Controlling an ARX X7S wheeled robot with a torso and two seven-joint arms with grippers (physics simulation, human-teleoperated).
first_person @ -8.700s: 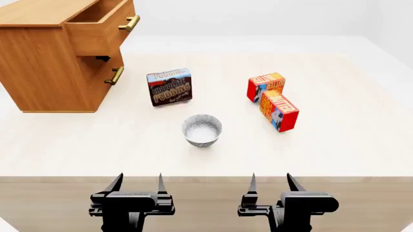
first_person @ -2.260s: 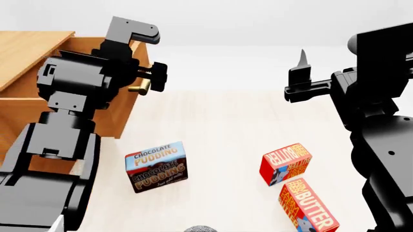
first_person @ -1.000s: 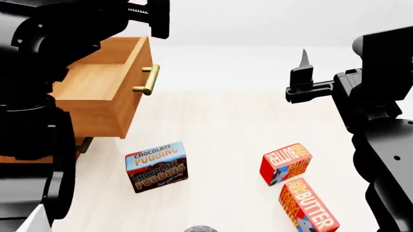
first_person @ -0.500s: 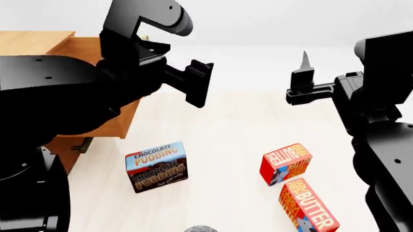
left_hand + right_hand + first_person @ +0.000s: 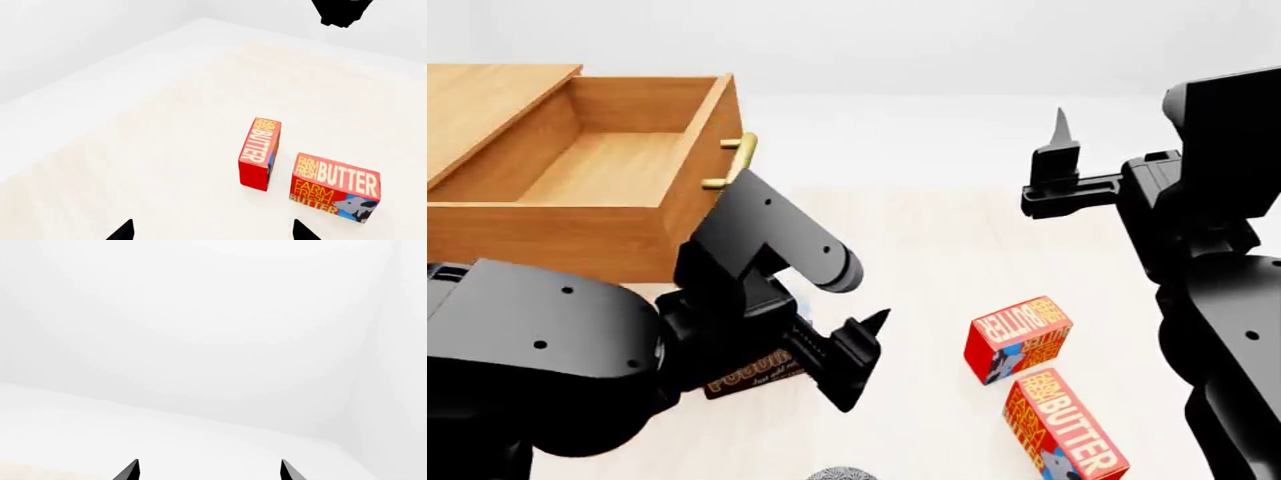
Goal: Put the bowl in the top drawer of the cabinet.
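White table (image 5: 908, 250) is stretching out beside the cabinet (image 5: 481, 100), top drawer (image 5: 601, 180) gaping open. Left gripper (image 5: 210, 230) is hovering spread near the pudding box; right gripper (image 5: 208, 470) spread too, holding nothing.

Two red butter boxes are showing print. The box lying flat (image 5: 335, 187) is reading "FARM FRESH BUTTER" on two faces, while the one beside it (image 5: 259, 153) is showing "BUTTER". The pudding box (image 5: 754, 375), mostly hidden behind the left arm, is showing only lettering fragments.
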